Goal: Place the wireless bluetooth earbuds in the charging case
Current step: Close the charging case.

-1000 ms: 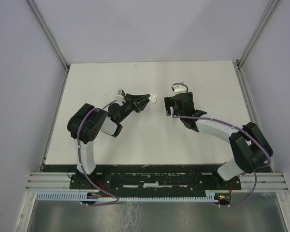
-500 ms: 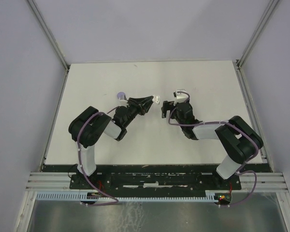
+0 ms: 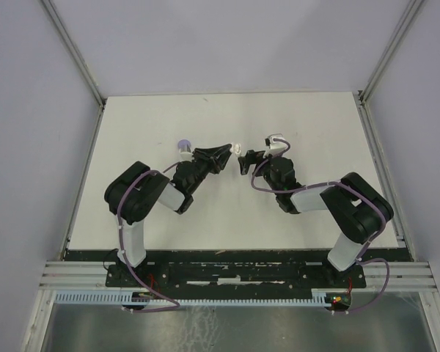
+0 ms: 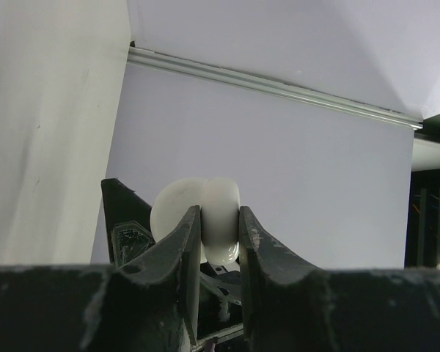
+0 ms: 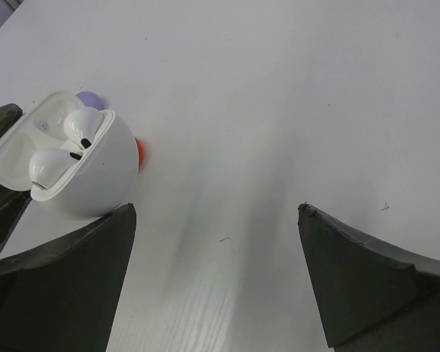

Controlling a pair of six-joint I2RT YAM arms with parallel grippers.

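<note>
My left gripper (image 3: 226,152) is shut on the white charging case (image 3: 238,149) and holds it up over the middle of the table. In the left wrist view the case (image 4: 205,213) is pinched between the fingers of the left gripper (image 4: 220,214). In the right wrist view the case (image 5: 88,176) is open, with two white earbuds (image 5: 79,126) seated in its wells. My right gripper (image 3: 244,163) is open and empty, just right of the case. In its own view the right gripper (image 5: 216,209) has its jaws wide apart over bare table.
A small lavender round piece (image 3: 183,145) lies on the white table (image 3: 315,125) left of the left gripper. Lavender (image 5: 92,99) and red (image 5: 139,150) bits peek from behind the case. Grey walls enclose the table on three sides.
My right gripper has moved left, close to the case. The left arm shifted early on, uncovering the lavender piece, and has since held the case still.
</note>
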